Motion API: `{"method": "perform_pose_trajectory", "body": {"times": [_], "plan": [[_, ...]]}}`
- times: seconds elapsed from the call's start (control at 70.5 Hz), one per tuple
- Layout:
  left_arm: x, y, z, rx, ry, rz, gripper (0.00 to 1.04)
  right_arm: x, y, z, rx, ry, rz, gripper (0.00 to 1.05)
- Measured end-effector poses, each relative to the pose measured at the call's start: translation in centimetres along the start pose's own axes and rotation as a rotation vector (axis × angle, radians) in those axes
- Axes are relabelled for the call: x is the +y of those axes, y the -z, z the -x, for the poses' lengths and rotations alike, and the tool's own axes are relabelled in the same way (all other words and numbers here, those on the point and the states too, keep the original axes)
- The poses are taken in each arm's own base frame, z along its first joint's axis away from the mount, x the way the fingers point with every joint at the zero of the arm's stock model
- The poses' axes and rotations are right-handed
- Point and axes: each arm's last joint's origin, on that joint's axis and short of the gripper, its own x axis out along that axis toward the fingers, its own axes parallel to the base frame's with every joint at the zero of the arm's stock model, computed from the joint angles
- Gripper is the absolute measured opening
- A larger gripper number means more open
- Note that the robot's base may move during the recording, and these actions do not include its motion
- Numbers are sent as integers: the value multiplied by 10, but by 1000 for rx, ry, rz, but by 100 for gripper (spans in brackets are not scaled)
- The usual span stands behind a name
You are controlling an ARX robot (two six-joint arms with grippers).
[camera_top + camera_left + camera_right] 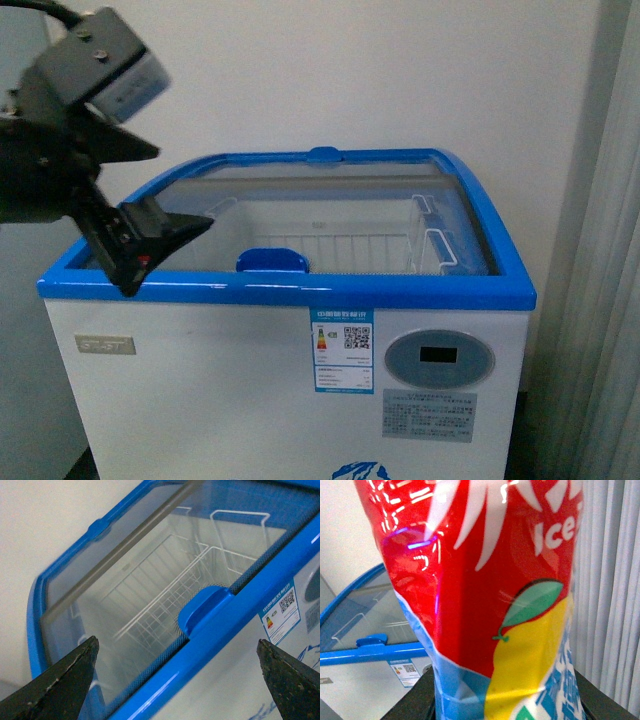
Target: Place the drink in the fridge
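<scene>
Right wrist view: the right end effector [507,702] grips the red-labelled plastic drink bottle [485,605] outside the white blue-rimmed chest fridge [300,290]; probably light, slick and squeezable, so the labelled body suits moderate pressure; left end effector [180,188] spread wide.

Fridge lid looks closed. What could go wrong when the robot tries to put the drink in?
1. The glass lid is shut, its handle at the front rim. Lowering the drink now would likely knock it against the glass.
2. The open left gripper hangs left of the handle, near the rim; it could miss the handle and scrape the rim or glass.
</scene>
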Motion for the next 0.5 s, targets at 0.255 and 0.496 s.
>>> {"method": "perform_pose_trajectory", "body": {"times": [0.255, 0.496], "plan": [[-9, 2, -59, 17, 180, -290, 97, 0, 0, 0, 0, 0, 0, 42], [-3, 11, -94, 42, 212, -358, 97, 0, 0, 0, 0, 0, 0, 42]]}}
